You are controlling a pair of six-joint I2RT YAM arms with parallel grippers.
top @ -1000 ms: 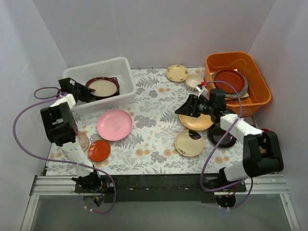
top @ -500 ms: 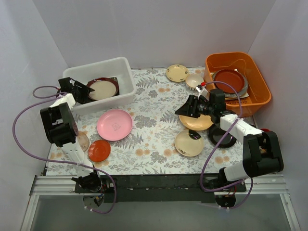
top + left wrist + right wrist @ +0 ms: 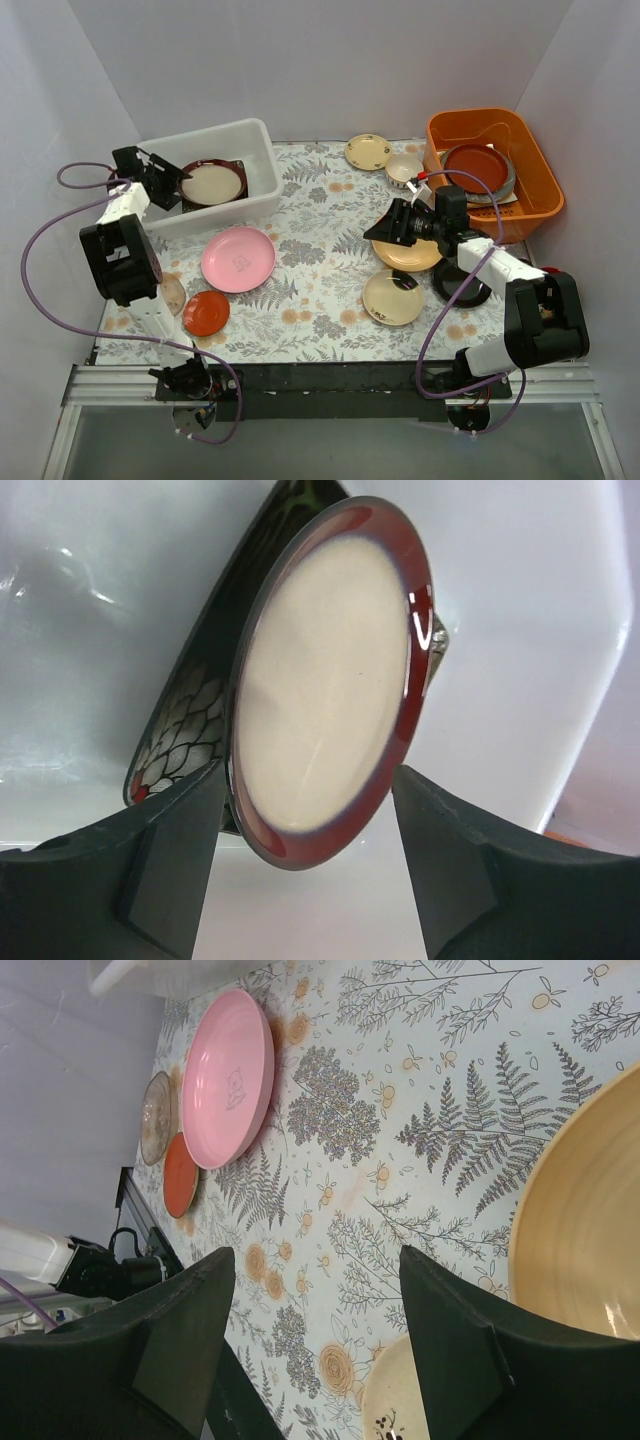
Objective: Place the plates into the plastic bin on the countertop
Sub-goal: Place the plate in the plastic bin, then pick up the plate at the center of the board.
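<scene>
"Plates are the job, so start at the left gripper (image 3: 305,780): what has it just done?"

"Let go. A few seconds ago its jaws were closed on the dark-rimmed cream plate (image 3: 320,680) over the plastic bin (image 3: 200,134). Now the fingers stand wide apart with the plate lying beyond them, and the arm has drawn back toward the bin's left rim."

"And the plate itself?"

"Inside the bin, resting on top of the black square plate (image 3: 180,730). That looks like two delivered."

"What of the other arm?"

"The right gripper (image 3: 315,1255) hangs spread and empty above the countertop (image 3: 320,270), much where it was, just beside the yellow plate (image 3: 408,253)."

"So what is left?"

"The pink plate (image 3: 238,259) and the red-orange saucer (image 3: 206,312) lie on the cloth near the bin. The yellow one, a cream plate (image 3: 392,297) in front of it and a small yellow plate (image 3: 368,151) at the back are also out. The left arm is probably free to fetch the pink one next."
</scene>
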